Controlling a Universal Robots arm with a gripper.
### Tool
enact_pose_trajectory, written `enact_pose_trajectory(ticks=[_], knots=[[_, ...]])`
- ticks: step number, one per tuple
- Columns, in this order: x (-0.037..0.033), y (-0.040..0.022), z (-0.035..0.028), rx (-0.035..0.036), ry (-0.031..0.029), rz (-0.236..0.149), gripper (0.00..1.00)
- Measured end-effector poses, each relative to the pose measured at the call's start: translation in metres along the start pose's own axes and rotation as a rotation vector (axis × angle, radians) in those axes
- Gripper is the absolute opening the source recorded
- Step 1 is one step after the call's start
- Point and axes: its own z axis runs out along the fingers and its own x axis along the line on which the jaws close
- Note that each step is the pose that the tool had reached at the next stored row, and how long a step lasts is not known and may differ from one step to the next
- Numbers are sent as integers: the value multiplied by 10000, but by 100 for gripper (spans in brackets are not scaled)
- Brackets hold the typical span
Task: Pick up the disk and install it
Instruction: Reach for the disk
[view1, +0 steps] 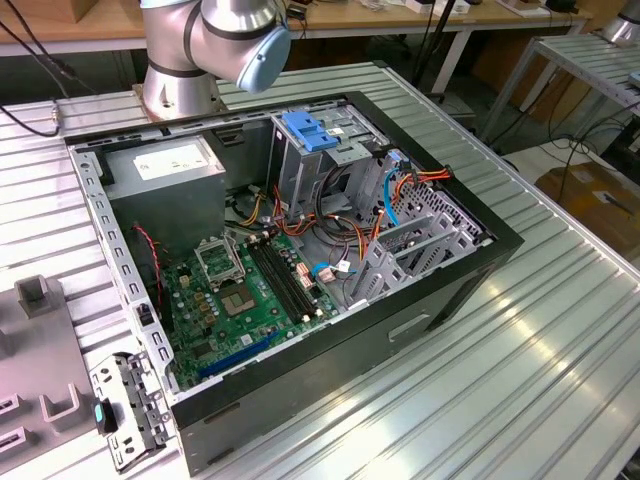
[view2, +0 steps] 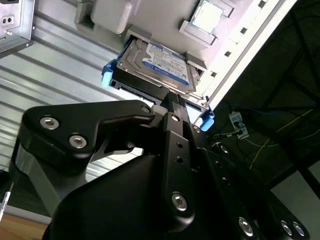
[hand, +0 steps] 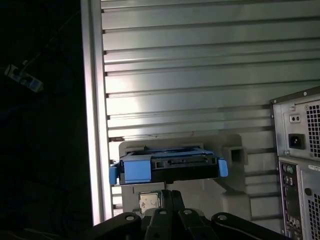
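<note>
**At counter (hand: 200, 60) edge: pincer (hand: 170, 192) fingers together, just short of disk (hand: 170, 169)**

Noted arm (view1: 215, 35) rooted on counter behind open computer case (view1: 330, 370), at exterior view's upper left, blue-capped joint above case's far corner. Found pincer in both wrist views with fingers pressed together, gripping nothing, tips aimed at disk's near edge. Logged disk standing on edge in grey holder (hand: 230, 150) on counter, just beyond tips, blue rails at either end. Cannot tell whether touching.
</note>
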Motion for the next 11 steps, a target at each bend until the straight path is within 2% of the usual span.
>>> enact_pose_trajectory(ticks=[11], knots=[[243,-19,11,5,57,3,11]])
